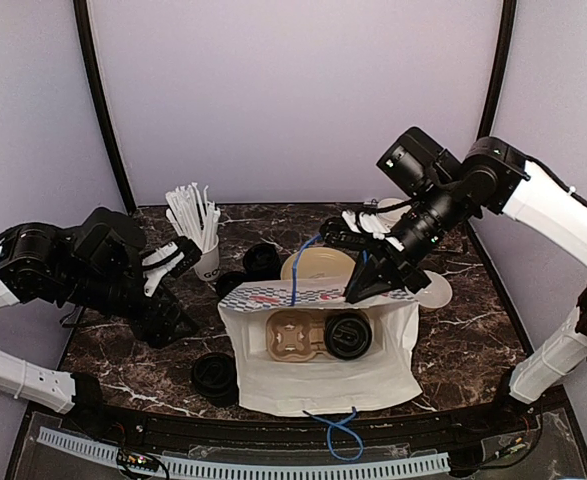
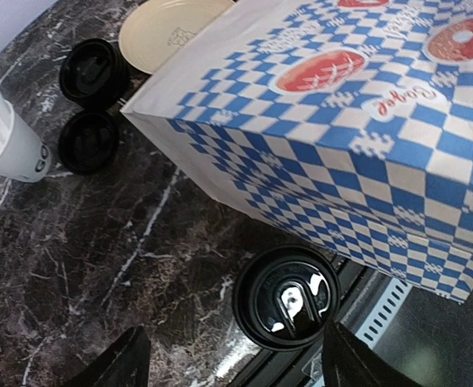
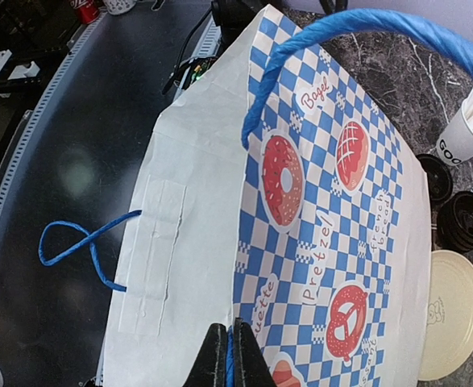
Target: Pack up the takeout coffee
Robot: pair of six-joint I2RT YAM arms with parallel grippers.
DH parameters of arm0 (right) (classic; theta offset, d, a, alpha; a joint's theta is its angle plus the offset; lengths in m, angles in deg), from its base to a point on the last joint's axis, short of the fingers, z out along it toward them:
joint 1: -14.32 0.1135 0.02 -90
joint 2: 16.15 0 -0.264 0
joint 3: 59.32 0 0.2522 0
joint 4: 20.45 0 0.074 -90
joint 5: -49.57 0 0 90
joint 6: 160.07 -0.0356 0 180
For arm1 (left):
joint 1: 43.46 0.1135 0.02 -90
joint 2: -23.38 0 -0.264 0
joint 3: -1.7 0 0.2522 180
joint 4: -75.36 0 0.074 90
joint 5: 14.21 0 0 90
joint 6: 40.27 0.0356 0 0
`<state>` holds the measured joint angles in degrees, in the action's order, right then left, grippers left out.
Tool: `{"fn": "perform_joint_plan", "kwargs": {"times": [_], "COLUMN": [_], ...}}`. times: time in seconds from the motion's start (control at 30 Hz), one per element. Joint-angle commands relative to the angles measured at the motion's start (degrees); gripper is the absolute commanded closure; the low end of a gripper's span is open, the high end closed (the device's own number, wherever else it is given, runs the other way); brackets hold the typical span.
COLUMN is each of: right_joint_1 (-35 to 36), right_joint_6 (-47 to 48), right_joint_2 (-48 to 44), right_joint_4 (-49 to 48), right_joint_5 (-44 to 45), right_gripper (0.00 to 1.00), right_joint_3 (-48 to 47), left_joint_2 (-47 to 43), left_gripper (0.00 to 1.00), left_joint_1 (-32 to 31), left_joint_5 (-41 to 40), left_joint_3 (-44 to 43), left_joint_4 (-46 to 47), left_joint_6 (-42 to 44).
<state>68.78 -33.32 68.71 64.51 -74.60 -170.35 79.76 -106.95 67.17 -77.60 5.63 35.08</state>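
A black lidded coffee cup (image 1: pixel 348 335) sits in a brown cup carrier (image 1: pixel 293 335) inside the open white paper bag (image 1: pixel 318 385). A second cup (image 1: pixel 215 378) stands at the bag's front left; in the left wrist view its lid (image 2: pixel 286 297) lies just ahead of my open left gripper (image 2: pixel 232 367), apart from both fingers. Two more black cups (image 1: pixel 261 260) (image 1: pixel 231 285) stand behind the bag. My left gripper (image 1: pixel 173 320) hovers left of the bag. My right gripper (image 1: pixel 358 290) is shut on the bag's blue-checked upper rim (image 3: pixel 228 355) and holds it up.
A white cup of straws (image 1: pixel 201 255) stands at the back left. A beige plate (image 1: pixel 318 268) lies behind the bag, a small white bowl (image 1: pixel 435 290) to its right. Blue cord handles stick up at the rim (image 1: pixel 303 265) and trail over the front edge (image 1: pixel 335 430).
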Motion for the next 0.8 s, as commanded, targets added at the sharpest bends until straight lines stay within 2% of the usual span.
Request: {"fn": "perform_joint_plan", "kwargs": {"times": [0.0, 0.13, 0.37, 0.77], "right_joint_1": [-1.3, -2.4, -3.0, -3.1], "right_joint_6": [-0.5, -0.7, -1.0, -0.6], "right_joint_2": [0.0, -0.4, -0.7, -0.7], "right_joint_4": [0.3, 0.5, 0.6, 0.8], "right_joint_5": [0.8, 0.9, 0.2, 1.0], "right_gripper": [1.00, 1.00, 1.00, 1.00], "right_joint_3": [-2.0, -2.4, -2.3, -2.4], "left_joint_2": [0.8, 3.1, 7.8, 10.6], "left_gripper": [0.23, 0.22, 0.15, 0.11], "left_joint_1": [-0.5, -1.1, -1.3, -1.3], "left_joint_5": [10.9, 13.7, 15.5, 17.5], "left_joint_3": [2.3, 5.7, 8.1, 8.6], "left_joint_4": [-2.0, 1.6, 2.3, 3.0], "left_joint_6": [0.0, 1.4, 3.5, 3.6]}}
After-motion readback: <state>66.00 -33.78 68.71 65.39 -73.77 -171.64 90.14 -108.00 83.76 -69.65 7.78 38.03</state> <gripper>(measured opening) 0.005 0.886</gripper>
